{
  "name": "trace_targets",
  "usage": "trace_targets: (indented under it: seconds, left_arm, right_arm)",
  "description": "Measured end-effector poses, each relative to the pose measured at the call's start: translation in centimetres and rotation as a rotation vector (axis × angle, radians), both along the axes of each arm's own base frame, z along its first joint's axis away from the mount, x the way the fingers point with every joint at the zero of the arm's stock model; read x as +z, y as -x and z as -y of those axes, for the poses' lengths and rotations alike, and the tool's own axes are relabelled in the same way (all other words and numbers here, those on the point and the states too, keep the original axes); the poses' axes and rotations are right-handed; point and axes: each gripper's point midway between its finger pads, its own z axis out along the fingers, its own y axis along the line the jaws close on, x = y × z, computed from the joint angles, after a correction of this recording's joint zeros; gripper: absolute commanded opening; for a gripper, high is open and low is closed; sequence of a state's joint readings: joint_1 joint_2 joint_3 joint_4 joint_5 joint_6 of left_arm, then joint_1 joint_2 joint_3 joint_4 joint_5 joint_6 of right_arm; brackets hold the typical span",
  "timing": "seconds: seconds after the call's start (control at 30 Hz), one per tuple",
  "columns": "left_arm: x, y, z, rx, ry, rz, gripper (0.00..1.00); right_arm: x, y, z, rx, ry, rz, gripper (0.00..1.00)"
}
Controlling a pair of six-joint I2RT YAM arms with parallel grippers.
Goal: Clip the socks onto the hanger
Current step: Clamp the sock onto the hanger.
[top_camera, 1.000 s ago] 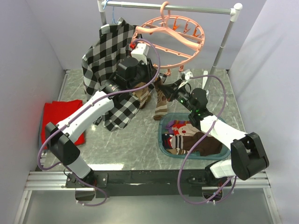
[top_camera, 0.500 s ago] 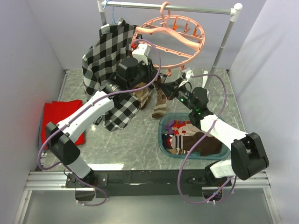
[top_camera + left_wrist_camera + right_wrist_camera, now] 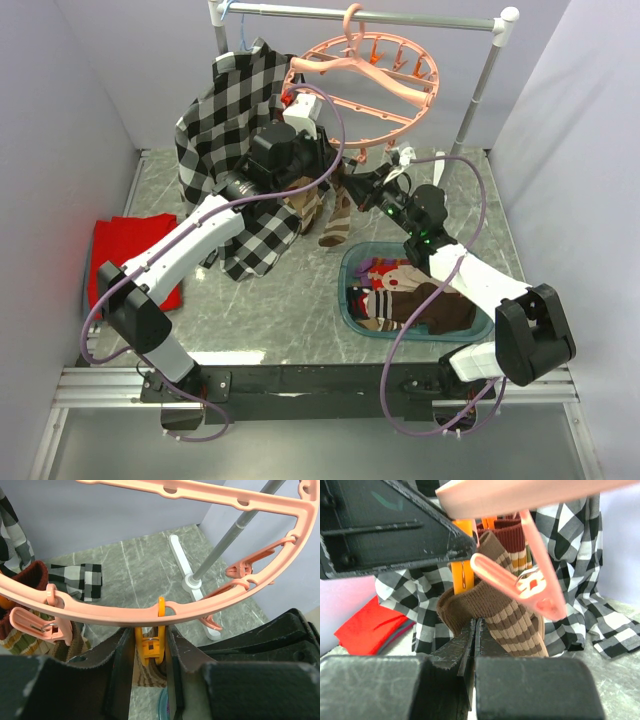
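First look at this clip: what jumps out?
The pink hanger hangs from the back rail, beside a plaid shirt. Under its near rim the left end effector grips an orange clip while the right end effector holds a striped sock up to it. More socks fill a teal bin at front right.

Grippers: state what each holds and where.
Left gripper clamps the orange clip by its sides, under the hanger ring. Right gripper pinches the striped sock at its folded brown cuff.

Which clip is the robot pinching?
The orange clip, squeezed between the left gripper's fingers. The pink clips hang outside the gripper.
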State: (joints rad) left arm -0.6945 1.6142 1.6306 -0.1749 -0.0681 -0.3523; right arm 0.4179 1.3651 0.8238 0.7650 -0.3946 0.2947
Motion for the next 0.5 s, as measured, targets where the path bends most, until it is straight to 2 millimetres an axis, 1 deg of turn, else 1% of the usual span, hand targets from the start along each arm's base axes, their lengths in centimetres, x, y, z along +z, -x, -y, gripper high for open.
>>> trace_targets:
  seconds: [0.2, 0.27, 0.3, 0.33, 0.4, 0.47, 0.5]
  left_arm:
    - [-0.1, -0.1, 0.1, 0.000, 0.002, 0.003, 0.03]
    - [-0.2, -0.1, 0.1, 0.000, 0.002, 0.002, 0.08]
    - [-0.3, -0.1, 0.1, 0.000, 0.002, 0.002, 0.13]
    - [-0.3, -0.1, 0.1, 0.000, 0.002, 0.002, 0.33]
    - [-0.3, -0.1, 0.1, 0.000, 0.002, 0.003, 0.54]
    - [-0.4, -0.2, 0.1, 0.000, -0.001, 0.008, 0.61]
    - [-0.5, -0.2, 0.1, 0.002, 0.001, 0.005, 0.62]
  right_arm:
    - [1.1, -0.1, -0.1, 0.002, -0.016, 0.017, 0.00]
    - [1.4, -0.1, -0.1, 0.003, -0.021, 0.020, 0.00]
    - [1.5, -0.1, -0.1, 0.004, -0.024, 0.020, 0.00]
    - [1.5, -0.1, -0.1, 0.004, -0.024, 0.020, 0.00]
    - [1.4, -0.1, -0.2, 0.008, -0.028, 0.014, 0.00]
    - [1.4, -0.1, -0.2, 0.009, -0.028, 0.011, 0.05]
    - [1.3, -0.1, -0.2, 0.010, -0.029, 0.009, 0.09]
